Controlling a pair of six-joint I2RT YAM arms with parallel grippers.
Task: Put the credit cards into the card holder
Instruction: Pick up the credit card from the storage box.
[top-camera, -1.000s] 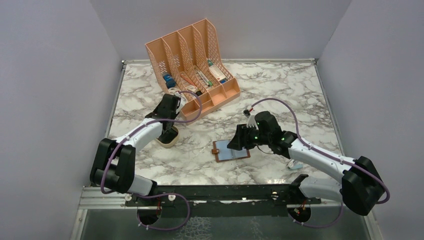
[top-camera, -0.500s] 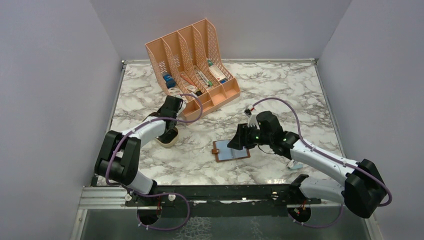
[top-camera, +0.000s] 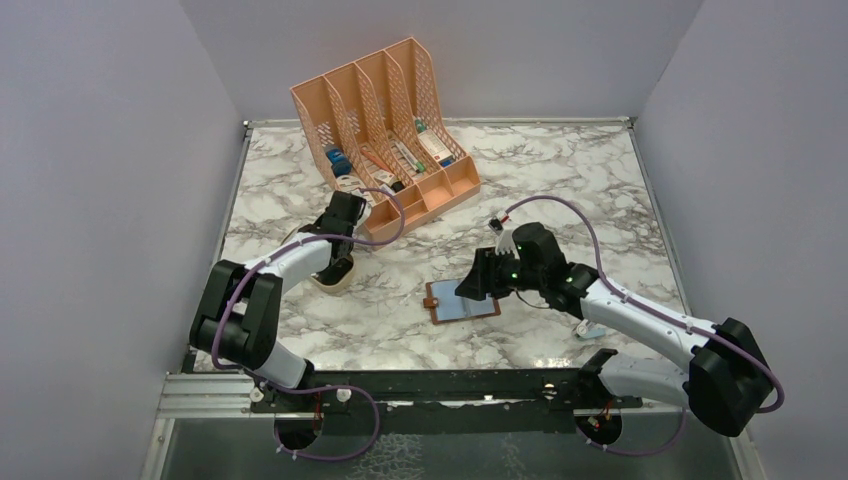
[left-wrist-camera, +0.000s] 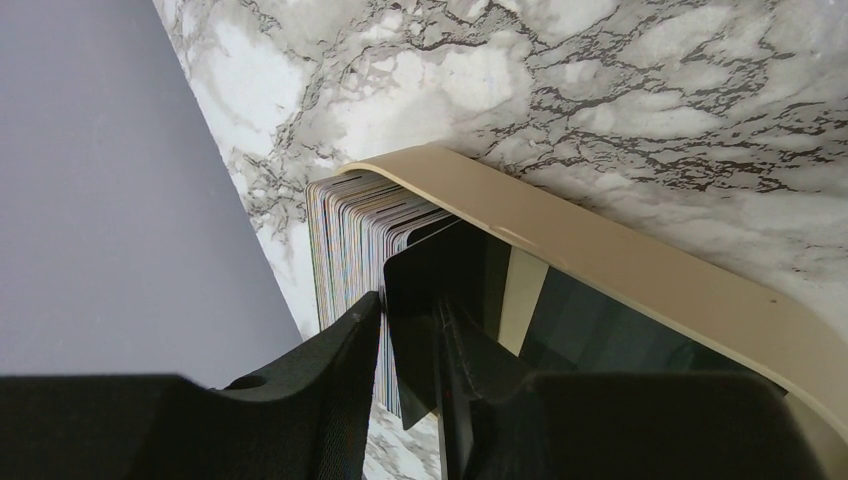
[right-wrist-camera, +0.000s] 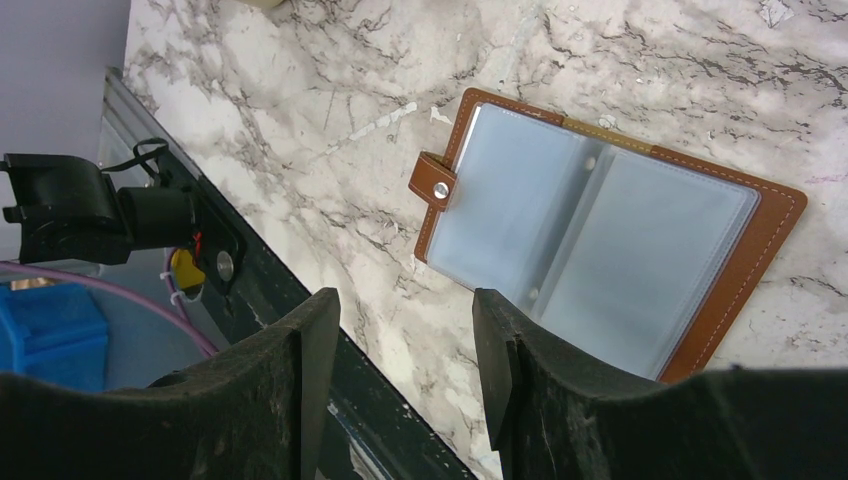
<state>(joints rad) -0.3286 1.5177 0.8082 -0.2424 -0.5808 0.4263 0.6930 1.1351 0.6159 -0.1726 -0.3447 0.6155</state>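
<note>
My left fingers (left-wrist-camera: 330, 390) sit close on both sides of one dark card (left-wrist-camera: 410, 300) in the tan box (left-wrist-camera: 620, 265), middle left of the top view, I think to lift it. I cannot tell if they pinch it. My right fingers (right-wrist-camera: 290, 400) hang spread over the open holder (right-wrist-camera: 600, 230) at the center, ready to steady it.

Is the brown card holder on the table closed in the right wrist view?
No, the card holder lies open flat on the marble table, its clear inner pockets facing up.

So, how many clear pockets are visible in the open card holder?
2. One clear pocket lies beside the snap tab; the other pocket lies across the fold, by the card holder's outer edge. More may be hidden beneath them.
</note>
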